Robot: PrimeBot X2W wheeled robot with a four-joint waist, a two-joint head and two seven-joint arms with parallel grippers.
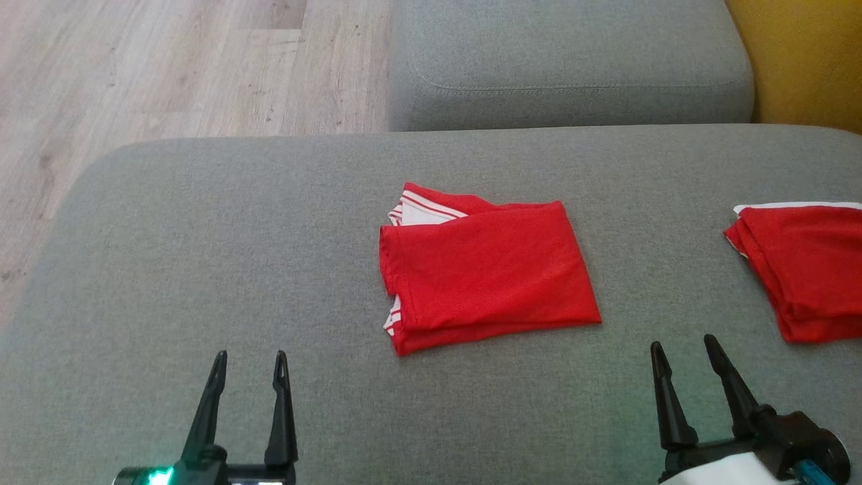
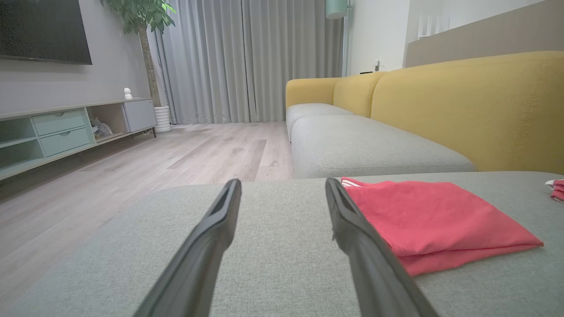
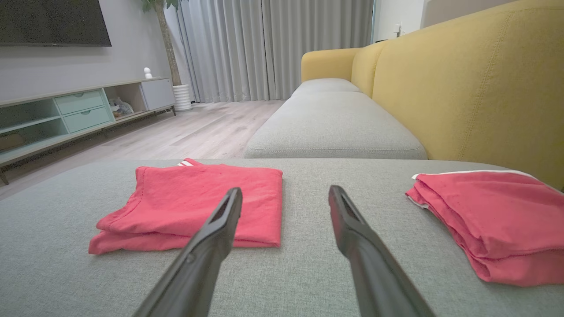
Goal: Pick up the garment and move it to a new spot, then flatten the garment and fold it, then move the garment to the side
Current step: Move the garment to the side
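The folded red, white-trimmed cloth garment [image 1: 488, 266] lies on the grey fabric sofa cushion [image 1: 202, 236], 10 o'clock from the right gripper [image 1: 683, 343], 2 o'clock from the left gripper [image 1: 250, 357] (both spread, empty). Pinch all layers together to keep the fold.

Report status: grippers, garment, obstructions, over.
Left gripper open, empty; right gripper open, empty. Folded red garment centred on grey cushion, untouched. Second folded garment lies to its right, apart.
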